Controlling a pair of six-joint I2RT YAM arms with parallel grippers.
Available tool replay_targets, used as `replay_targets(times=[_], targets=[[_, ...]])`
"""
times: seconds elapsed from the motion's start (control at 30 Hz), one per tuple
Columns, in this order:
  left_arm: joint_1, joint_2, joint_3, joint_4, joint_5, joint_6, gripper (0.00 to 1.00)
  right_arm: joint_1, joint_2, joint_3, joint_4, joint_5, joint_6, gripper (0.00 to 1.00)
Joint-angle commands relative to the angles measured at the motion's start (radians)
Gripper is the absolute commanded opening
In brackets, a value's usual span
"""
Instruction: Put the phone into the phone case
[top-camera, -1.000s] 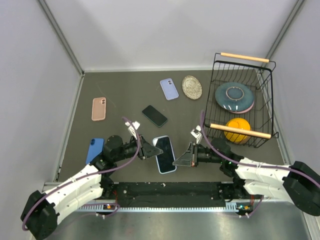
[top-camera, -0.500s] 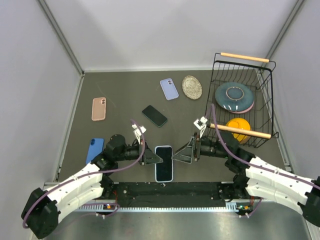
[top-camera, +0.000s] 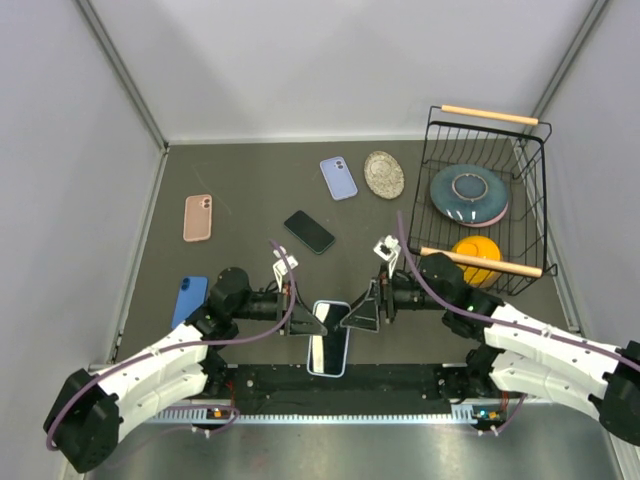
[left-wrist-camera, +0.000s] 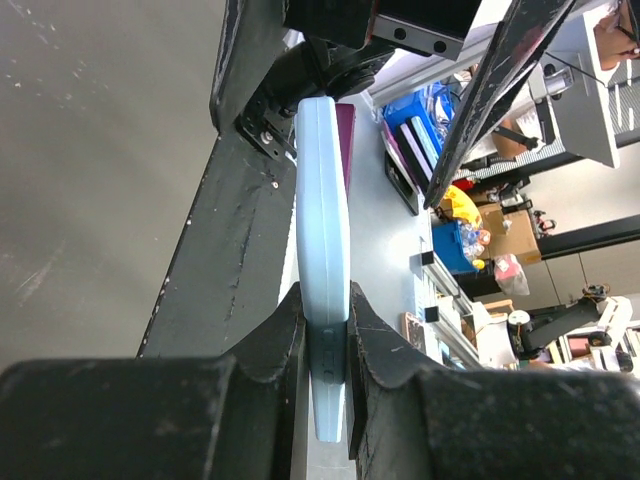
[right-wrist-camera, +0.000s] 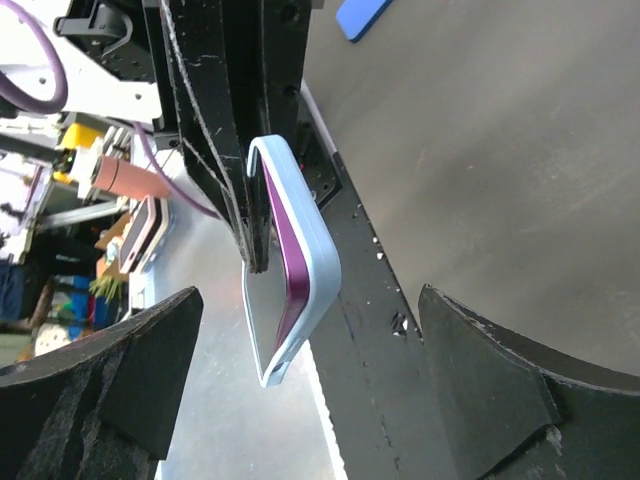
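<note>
Table (top-camera: 250, 200): dark grey-brown surface, walled on three sides. The following are noted lying flat on it:
- pink phone case (top-camera: 198, 217) at 9 o'clock
- blue phone case (top-camera: 188, 298) at 8 o'clock, near the front edge
- black phone (top-camera: 309, 231) near centre
- lavender phone case (top-camera: 338, 178) at 12 o'clock
- speckled oval dish (top-camera: 384, 173) just beside it, at 1 o'clock
- wire basket (top-camera: 490, 114) at 3 o'clock
</note>
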Motion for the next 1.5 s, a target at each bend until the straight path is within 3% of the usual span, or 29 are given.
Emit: replay_targets(times=[0.0, 0.23, 0.33, 0.4, 0.43, 0.47, 0.57, 0.67, 0.87, 1.0, 1.2, 1.23, 1.33, 1.4, 1.47], targets=[[0.002, -0.004, 0.014, 0.13, 0.045, -0.013, 0.0, 0.003, 0.026, 0.023, 0.17, -0.125, 0.026, 0.85], [0.002, 0.037, -0.003, 0.145, 0.036, -0.007, 0.0, 0.004, 0.02, 0.002, 0.255, -0.146, 0.063, 0.68], [0.002, 0.049, -0.003, 0.13, 0.01, -0.004, 0.0, 0.004, 0.016, 0.009, 0.239, -0.148, 0.058, 0.58], [0.0, 0.06, 0.009, 0.12, -0.01, 0.001, 0.0, 0.003, 0.011, 0.015, 0.223, -0.145, 0.058, 0.44], [0.002, 0.072, 0.02, 0.066, -0.024, 0.027, 0.0, 0.002, 0.003, 0.023, 0.212, -0.137, 0.058, 0.38], [0.002, 0.08, 0.052, 0.018, -0.039, 0.051, 0.0, 0.004, -0.001, 0.028, 0.201, -0.117, 0.057, 0.26], [0.002, 0.133, 0.126, -0.218, -0.134, 0.154, 0.0, 0.003, -0.026, 0.049, 0.144, -0.07, 0.041, 0.1], [0.003, 0.195, 0.152, -0.335, -0.232, 0.2, 0.0, 0.002, -0.021, 0.103, 0.037, -0.029, 0.002, 0.0], [0.002, 0.285, 0.155, -0.289, -0.248, 0.156, 0.0, 0.004, 0.009, 0.169, -0.084, 0.05, -0.058, 0.0], [0.002, 0.321, 0.184, -0.354, -0.299, 0.168, 0.0, 0.003, 0.022, 0.19, -0.115, 0.097, -0.023, 0.0], [0.002, 0.322, 0.178, -0.312, -0.28, 0.159, 0.0, 0.003, 0.028, 0.166, -0.026, 0.025, 0.087, 0.3], [0.002, 0.321, 0.175, -0.305, -0.279, 0.148, 0.0, 0.004, 0.02, 0.16, -0.02, 0.027, 0.098, 0.41], [0.002, 0.312, 0.161, -0.272, -0.279, 0.118, 0.0, 0.002, 0.012, 0.147, -0.053, 0.079, 0.112, 0.56], [0.002, 0.305, 0.154, -0.263, -0.286, 0.096, 0.0, -0.001, 0.011, 0.135, -0.066, 0.099, 0.123, 0.56], [0.002, 0.302, 0.146, -0.246, -0.288, 0.084, 0.0, -0.004, 0.011, 0.12, -0.058, 0.102, 0.135, 0.45]])
